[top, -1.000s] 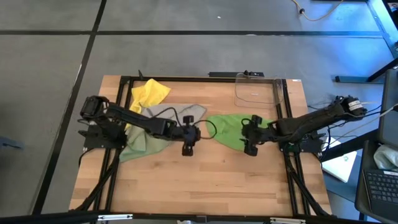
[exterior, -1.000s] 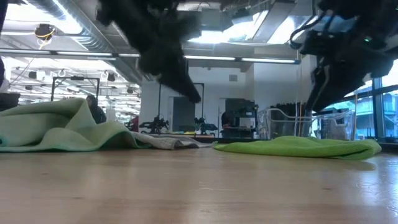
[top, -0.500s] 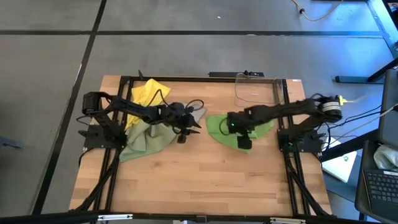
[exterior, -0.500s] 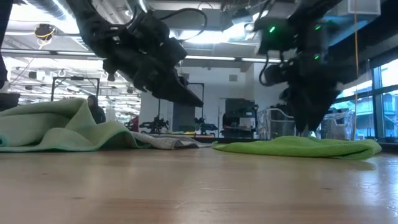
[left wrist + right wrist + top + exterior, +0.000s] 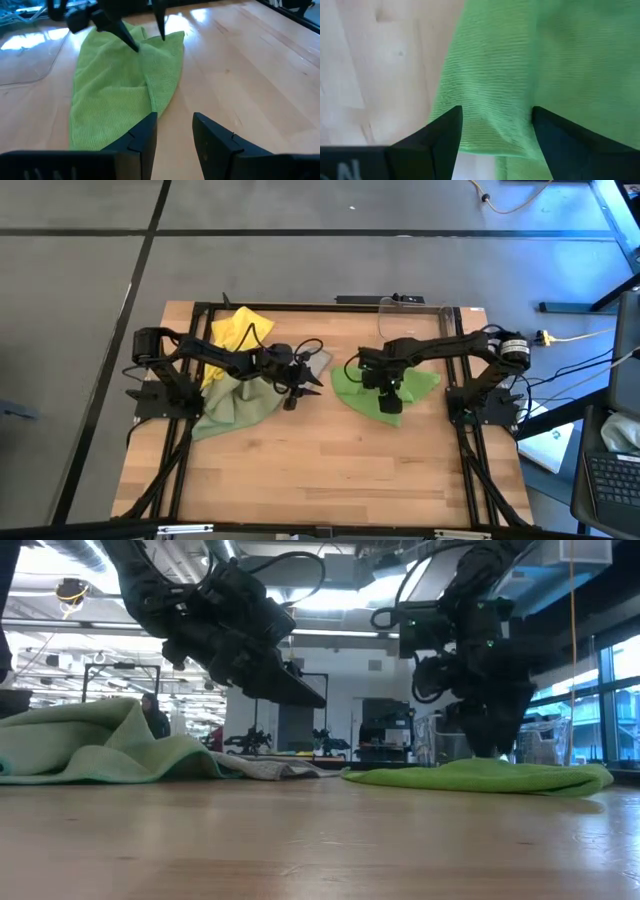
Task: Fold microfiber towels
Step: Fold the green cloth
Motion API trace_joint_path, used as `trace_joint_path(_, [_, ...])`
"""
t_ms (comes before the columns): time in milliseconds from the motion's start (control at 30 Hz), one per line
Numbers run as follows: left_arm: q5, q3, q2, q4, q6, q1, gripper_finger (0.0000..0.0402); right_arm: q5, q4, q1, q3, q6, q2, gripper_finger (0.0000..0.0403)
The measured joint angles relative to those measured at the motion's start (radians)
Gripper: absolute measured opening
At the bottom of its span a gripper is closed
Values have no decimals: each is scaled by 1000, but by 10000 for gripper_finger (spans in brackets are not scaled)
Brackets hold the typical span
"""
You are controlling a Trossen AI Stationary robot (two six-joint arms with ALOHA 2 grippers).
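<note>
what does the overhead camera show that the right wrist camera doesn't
Only the high view shows the yellow towel, the pale olive-green towel, the clear bin and the left pincer, open over the grey-beige towel. Only the right wrist view shows the weave between the open right pincer's fingers. Both show the bright green towel on the wooden table.

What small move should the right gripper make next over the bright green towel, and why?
Probably lower a little and close on the fold. The right gripper is open, its fingers straddling a raised ridge of the bright green towel, and in the low view it hangs just above the cloth. The left gripper waits empty nearby.
</note>
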Motion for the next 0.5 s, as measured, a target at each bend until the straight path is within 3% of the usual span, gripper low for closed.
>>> trace_joint_path(233, [-56,0,4,-3,-36,-33,119,34,0,37,-2,16,53,242])
trace_joint_path(400, [-63,0,4,-9,-77,-74,119,34,-75,55,-2,55,17,242])
trace_joint_path(500, [-111,0,4,1,-83,-105,119,107,-110,60,-2,67,-11,242])
